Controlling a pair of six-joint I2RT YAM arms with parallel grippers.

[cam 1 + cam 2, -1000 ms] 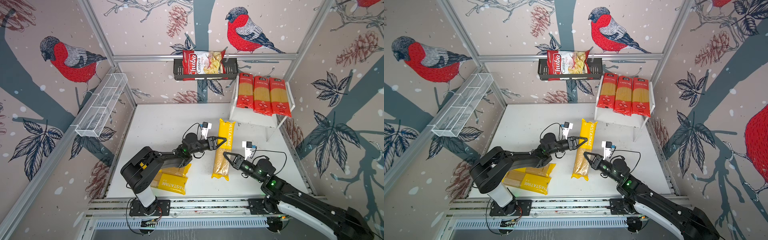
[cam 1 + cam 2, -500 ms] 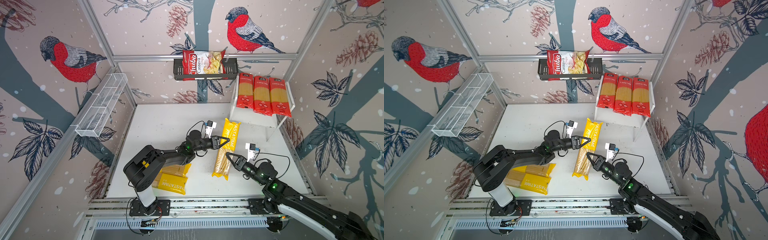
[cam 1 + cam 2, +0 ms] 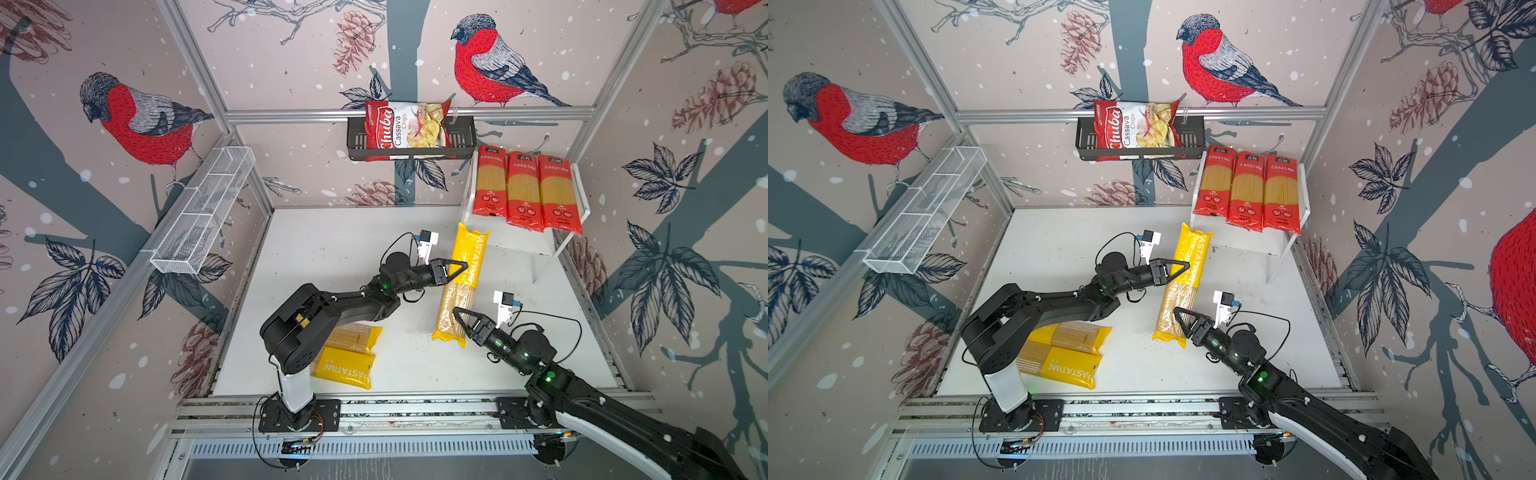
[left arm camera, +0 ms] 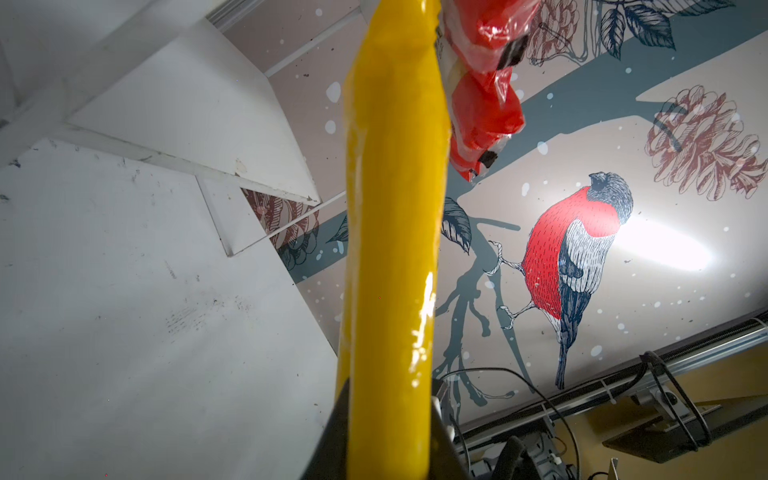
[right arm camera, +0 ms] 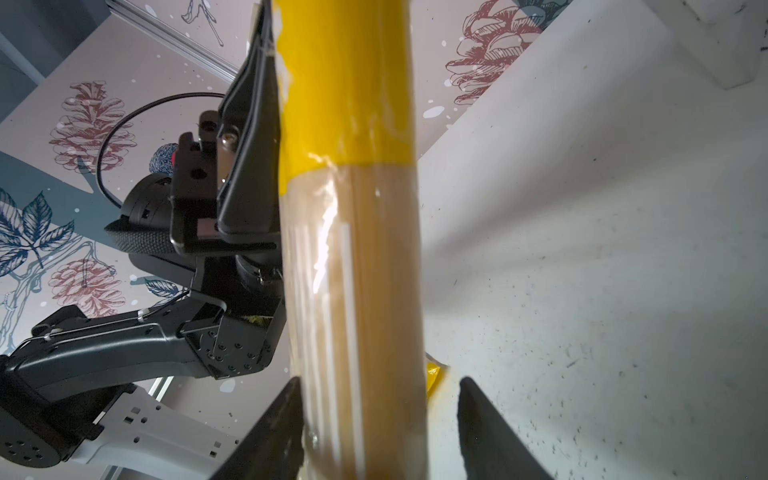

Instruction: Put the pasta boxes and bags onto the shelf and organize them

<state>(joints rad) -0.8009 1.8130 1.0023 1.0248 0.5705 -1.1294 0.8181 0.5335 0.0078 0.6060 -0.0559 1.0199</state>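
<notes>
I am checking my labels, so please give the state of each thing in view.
left gripper: shut on held yellow packet.
right gripper: open, around that packet's near end.
two yellow packets: lying on table.
three red packets: side by side on shelf top.
chips bag: in black basket.

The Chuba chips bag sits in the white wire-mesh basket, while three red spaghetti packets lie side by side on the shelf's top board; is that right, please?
Not quite: in both top views the Chuba chips bag sits in the black slotted basket, not the white wire-mesh basket. The three red spaghetti packets do lie side by side on the shelf's top board.
</notes>
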